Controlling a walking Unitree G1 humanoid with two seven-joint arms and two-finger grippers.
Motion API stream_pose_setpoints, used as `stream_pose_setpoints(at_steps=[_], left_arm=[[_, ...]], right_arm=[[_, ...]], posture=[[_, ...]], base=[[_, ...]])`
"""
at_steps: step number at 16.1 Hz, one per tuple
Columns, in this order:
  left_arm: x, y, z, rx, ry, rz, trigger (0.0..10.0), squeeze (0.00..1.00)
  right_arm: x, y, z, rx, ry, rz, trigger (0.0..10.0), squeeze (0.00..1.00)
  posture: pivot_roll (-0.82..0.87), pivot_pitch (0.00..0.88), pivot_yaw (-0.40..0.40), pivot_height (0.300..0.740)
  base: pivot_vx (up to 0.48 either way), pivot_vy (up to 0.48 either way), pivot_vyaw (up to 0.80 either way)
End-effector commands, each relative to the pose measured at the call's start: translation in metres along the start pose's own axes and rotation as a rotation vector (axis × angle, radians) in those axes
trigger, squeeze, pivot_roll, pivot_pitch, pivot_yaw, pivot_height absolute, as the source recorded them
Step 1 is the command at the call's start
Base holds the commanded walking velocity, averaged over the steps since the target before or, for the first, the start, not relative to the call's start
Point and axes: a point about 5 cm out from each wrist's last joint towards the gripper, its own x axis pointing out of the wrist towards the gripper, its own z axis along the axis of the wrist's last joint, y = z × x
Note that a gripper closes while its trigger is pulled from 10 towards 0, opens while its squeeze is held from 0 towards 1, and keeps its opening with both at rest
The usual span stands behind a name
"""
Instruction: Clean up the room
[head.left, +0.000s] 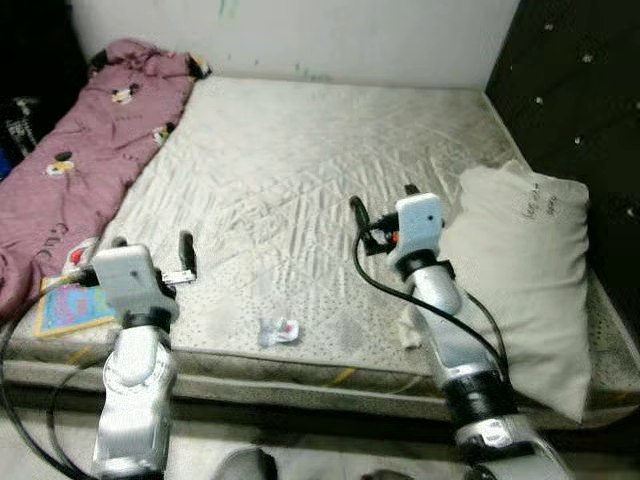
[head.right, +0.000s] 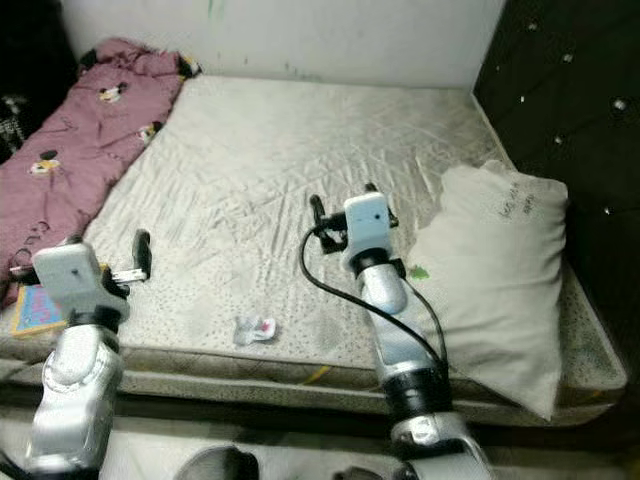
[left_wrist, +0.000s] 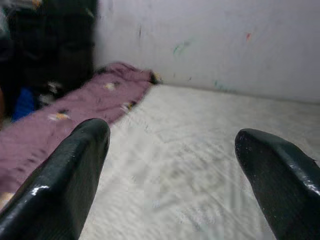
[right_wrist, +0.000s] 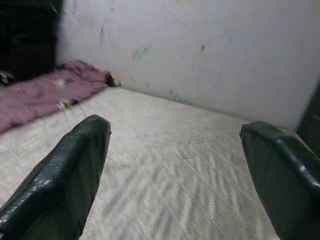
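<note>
White wrapper (head.left: 279, 331) lies between both spread tools — left tool (head.left: 152, 251), right tool (head.left: 381, 207).

Both arms reach forward, left claw (head.left: 152, 250) and right claw (head.left: 383, 207) spread wide.

Pink blanket (head.left: 95, 140) cut by the left edge; small wrapper (head.left: 279, 331) too tiny to identify

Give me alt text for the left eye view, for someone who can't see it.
Two silver robot arms reach over a bare mattress, the left claw and right claw both open and empty. A pink blanket lies along the left edge, a pillow on the right, a crumpled wrapper near the front.
</note>
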Motion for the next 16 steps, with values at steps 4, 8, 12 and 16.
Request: stream_pose_setpoints(at_steps=[4,8,12,16], left_arm=[[0.0014,0.0044,0.0005,0.001,0.008,0.002,10.0,0.00],[0.0014,0.0048,0.0019,0.017,-0.003,0.011,10.0,0.00],[0.0026,0.0054,0.0042,0.009,-0.019,-0.001,10.0,0.00],[0.0026,0.0031,0.0061,-0.002,-0.034,-0.015,10.0,0.00]], right_arm=[[0.0021,0.0011,0.0026,0.014,-0.006,-0.005,10.0,0.00],[0.0019,0.0014,0.0020,0.014,-0.004,-0.003,10.0,0.00],[0.0041,0.0044,0.0034,0.018,-0.010,0.007,10.0,0.00],[0.0052,0.0043,0.0043,0.018,-0.014,0.010,10.0,0.00]], posture=[[0.07,0.014,-0.024,0.740],[0.07,0.018,-0.025,0.740],[0.07,0.023,-0.023,0.740],[0.07,0.024,-0.024,0.740]], base=[[0.000,0.480,-0.26],[0.000,0.240,0.00],[0.000,0.000,0.00],[0.000,0.000,0.00]])
